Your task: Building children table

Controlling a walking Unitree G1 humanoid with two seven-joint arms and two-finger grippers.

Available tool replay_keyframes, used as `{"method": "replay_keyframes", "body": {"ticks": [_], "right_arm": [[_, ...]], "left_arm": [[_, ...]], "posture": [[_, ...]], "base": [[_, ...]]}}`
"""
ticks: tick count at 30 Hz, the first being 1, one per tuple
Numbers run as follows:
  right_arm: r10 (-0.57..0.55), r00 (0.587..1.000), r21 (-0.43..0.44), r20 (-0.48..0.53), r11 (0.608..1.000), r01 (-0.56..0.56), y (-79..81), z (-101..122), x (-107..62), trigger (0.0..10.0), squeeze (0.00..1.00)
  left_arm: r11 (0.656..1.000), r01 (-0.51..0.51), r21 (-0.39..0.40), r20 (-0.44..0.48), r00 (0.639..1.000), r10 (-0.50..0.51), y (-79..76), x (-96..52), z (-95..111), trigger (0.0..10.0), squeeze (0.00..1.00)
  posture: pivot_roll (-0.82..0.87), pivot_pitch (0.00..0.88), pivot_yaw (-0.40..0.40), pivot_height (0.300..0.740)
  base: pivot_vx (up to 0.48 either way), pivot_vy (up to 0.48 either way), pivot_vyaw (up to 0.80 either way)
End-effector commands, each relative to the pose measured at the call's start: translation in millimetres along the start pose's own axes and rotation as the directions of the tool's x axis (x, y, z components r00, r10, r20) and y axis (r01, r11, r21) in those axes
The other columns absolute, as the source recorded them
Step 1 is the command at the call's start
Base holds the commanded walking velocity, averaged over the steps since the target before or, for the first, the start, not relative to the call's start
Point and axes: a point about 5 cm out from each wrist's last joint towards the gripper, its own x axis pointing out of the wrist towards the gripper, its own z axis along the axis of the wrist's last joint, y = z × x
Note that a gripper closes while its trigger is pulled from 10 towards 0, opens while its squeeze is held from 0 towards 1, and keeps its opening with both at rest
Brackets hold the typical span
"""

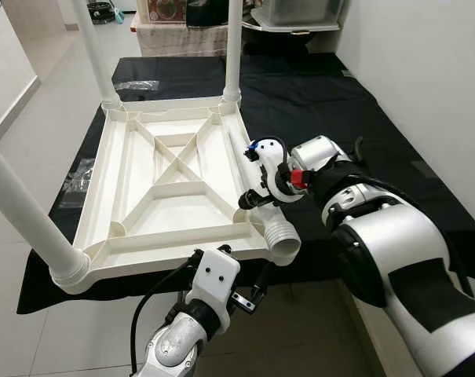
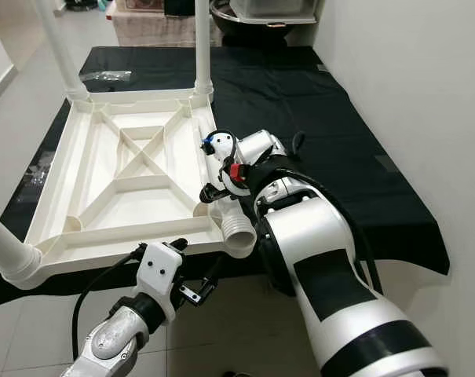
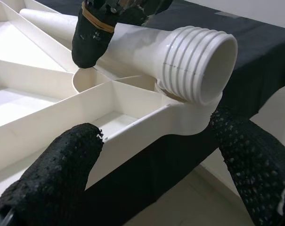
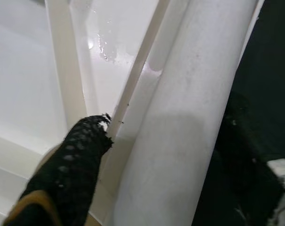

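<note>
A white plastic table top lies upside down on a black cloth over a low platform, its ribbed underside facing up. Three white legs already stand in its corners: one at the far left, one at the far right, and one at the near left, which leans out toward the camera.

The fourth leg lies loose along the right edge of the table top, its threaded end sticking out past the near right corner socket. The right gripper reaches in from the right and holds its open fingers around this leg partway along, one black finger on the table-top side of the tube and the other on the cloth side.

The left gripper sits at the near edge of the table top just left of that corner, fingers spread wide on either side of the rim without closing on it.

On the cloth, a clear plastic bag lies past the far left corner and another lies beside the left edge. A white wall runs along the right side, and boxes and a bin stand beyond the far end of the cloth. The floor on the left is pale tile.
</note>
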Motion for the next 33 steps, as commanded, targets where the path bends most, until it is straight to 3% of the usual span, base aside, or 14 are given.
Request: {"method": "replay_keyframes", "body": {"ticks": [1, 13, 15, 20, 23, 28, 31, 32, 33], "right_arm": [[0.014, 0.998, -0.008, -0.06, 1.0, -0.015, 2.0, -13.4, 9.2, 0.0, 0.0], [-0.022, 1.0, 0.01, 0.005, 1.0, 0.022, -4.2, -4.9, 3.7, 0.0, 0.0], [-0.026, 0.996, 0.063, 0.09, 0.998, 0.02, -4.8, 6.7, -2.1, 0.0, 0.0], [-0.029, 0.986, 0.116, 0.164, 0.993, 0.01, -5.1, 16.2, -6.9, 0.0, 0.0], [-0.037, 0.933, 0.223, 0.359, 0.974, -0.047, -7.3, 42.2, -23.7, 0.0, 0.0], [-0.055, 0.881, 0.275, 0.471, 0.957, -0.088, -12.5, 59.1, -40.4, 0.0, 0.0], [-0.073, 0.8, 0.328, 0.595, 0.931, -0.159, -18.6, 75.7, -59.2, 0.0, 0.0], [-0.073, 0.8, 0.328, 0.595, 0.931, -0.159, -18.6, 75.7, -59.2, 0.0, 0.0], [-0.087, 0.752, 0.328, 0.653, 0.928, -0.177, -22.4, 81.4, -66.3, 0.0, 0.0]], "left_arm": [[1.0, 0.0, 0.001, -0.017, 1.0, 0.0, -2.6, -2.1, -3.6, 10.0, 0.0], [1.0, 0.002, 0.002, -0.013, 1.0, -0.002, -2.7, -1.7, -2.9, 10.0, 0.0], [1.0, 0.005, 0.004, -0.012, 1.0, -0.005, -2.9, -1.1, -2.3, 10.0, 0.0], [1.0, 0.005, 0.004, -0.013, 1.0, -0.005, -2.9, -0.8, -2.3, 10.0, 0.0], [1.0, 0.001, 0.004, -0.017, 1.0, -0.001, -2.4, -1.1, -3.0, 10.0, 0.0], [1.0, 0.001, 0.004, -0.018, 1.0, -0.001, -1.9, -1.2, -3.2, 10.0, 0.0], [1.0, 0.0, 0.002, -0.021, 1.0, 0.0, -1.5, -1.3, -3.9, 10.0, 0.0], [1.0, 0.0, 0.002, -0.021, 1.0, 0.0, -1.5, -1.3, -3.9, 10.0, 0.0], [1.0, -0.003, -0.002, -0.017, 1.0, 0.003, -0.9, -1.1, -3.2, 10.0, 0.0]], "posture": [[-0.04, 0.104, -0.095, 0.74], [-0.04, 0.107, -0.094, 0.74], [-0.04, 0.109, -0.093, 0.74], [-0.03, 0.11, -0.093, 0.74], [-0.03, 0.109, -0.091, 0.74], [-0.03, 0.107, -0.09, 0.74], [-0.02, 0.103, -0.09, 0.74], [-0.02, 0.103, -0.09, 0.74], [-0.02, 0.103, -0.092, 0.74]], "base": [[0.0, 0.0, 0.0], [0.0, 0.0, 0.0], [0.0, 0.0, 0.0], [0.0, 0.0, 0.0], [0.0, 0.0, 0.0], [0.0, 0.0, 0.0], [0.0, 0.0, 0.0], [0.0, 0.0, 0.0], [0.0, 0.0, 0.0]]}}
